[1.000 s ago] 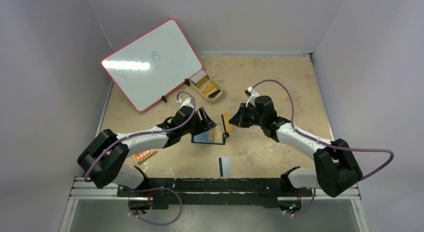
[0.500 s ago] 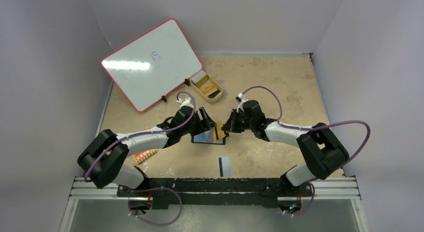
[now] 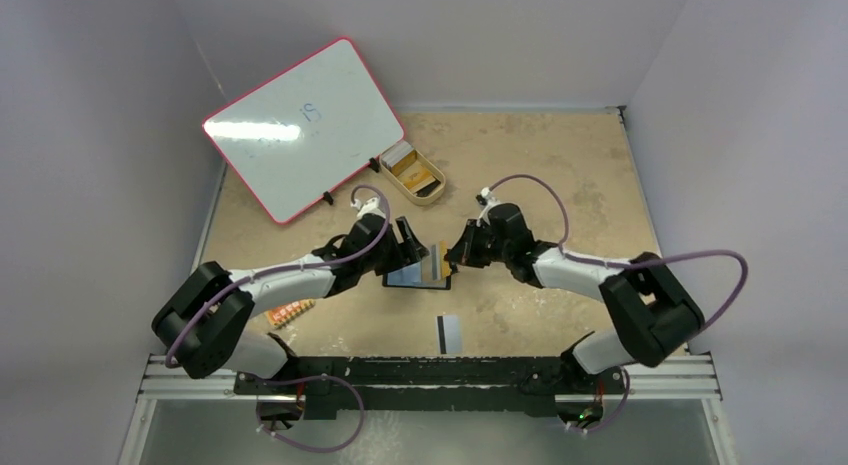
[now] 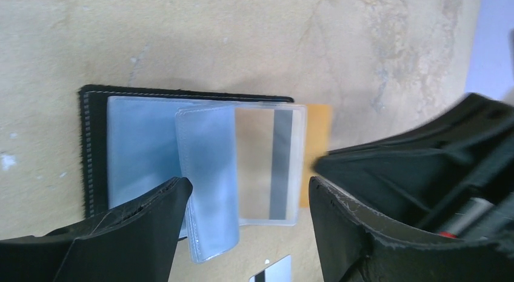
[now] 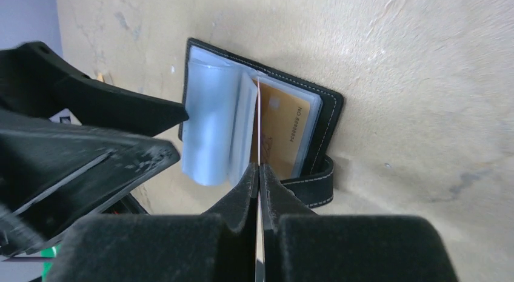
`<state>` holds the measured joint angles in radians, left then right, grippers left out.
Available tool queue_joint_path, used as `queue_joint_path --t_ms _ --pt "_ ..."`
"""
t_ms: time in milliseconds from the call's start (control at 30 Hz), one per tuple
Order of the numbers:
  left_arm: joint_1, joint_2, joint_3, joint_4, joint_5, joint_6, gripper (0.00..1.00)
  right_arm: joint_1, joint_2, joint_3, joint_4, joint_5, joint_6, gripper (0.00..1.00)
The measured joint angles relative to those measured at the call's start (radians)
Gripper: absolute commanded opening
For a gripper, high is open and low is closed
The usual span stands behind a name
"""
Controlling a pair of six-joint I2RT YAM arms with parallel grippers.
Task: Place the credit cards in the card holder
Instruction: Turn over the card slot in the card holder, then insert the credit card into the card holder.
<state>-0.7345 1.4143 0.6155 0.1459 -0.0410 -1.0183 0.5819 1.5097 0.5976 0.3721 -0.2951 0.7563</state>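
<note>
As counted from overhead, card holder (image 3: 405,277): one, open, frame centre, clear sleeves fanned up.
orange-gold card (image 3: 437,260): one, at the holder's right edge.
black-striped card (image 3: 449,332): one, alone, lower centre.
left gripper (image 4: 248,184): spread wide over the holder, grasping nothing.
right gripper (image 5: 259,168): clenched on orange-gold card.

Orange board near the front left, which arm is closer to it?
Left. The left arm stretches right alongside the board; the right arm lies across the table, on the far side of the holder.
</note>
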Motion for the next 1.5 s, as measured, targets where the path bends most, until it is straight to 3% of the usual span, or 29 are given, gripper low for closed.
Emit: queue_joint_path --t_ms 300,367,500,733,1000,1333,1500 --pt "0.000 -0.114 0.021 -0.204 -0.146 0.028 0.72 -0.051 -0.180 0.010 -0.186 0.126 -0.120 0.00" --pt "0.000 -0.150 0.029 -0.250 -0.190 0.026 0.69 -0.052 -0.193 0.018 -0.214 0.137 -0.141 0.00" --pt "0.000 -0.192 0.045 -0.313 -0.263 0.023 0.54 -0.052 -0.204 0.042 -0.228 0.143 -0.167 0.00" --pt "0.000 -0.152 0.039 -0.227 -0.159 0.028 0.42 -0.052 -0.169 0.048 -0.155 0.072 -0.136 0.00" --pt "0.000 -0.033 0.027 -0.155 -0.089 0.043 0.39 -0.052 -0.072 0.029 -0.023 -0.031 -0.048 0.00" --pt "-0.001 0.033 0.033 -0.245 -0.169 0.034 0.34 -0.047 0.071 0.021 0.104 -0.117 0.023 0.00" --pt "-0.001 0.005 0.050 -0.350 -0.213 0.031 0.40 -0.039 0.106 0.015 0.147 -0.141 0.048 0.00"
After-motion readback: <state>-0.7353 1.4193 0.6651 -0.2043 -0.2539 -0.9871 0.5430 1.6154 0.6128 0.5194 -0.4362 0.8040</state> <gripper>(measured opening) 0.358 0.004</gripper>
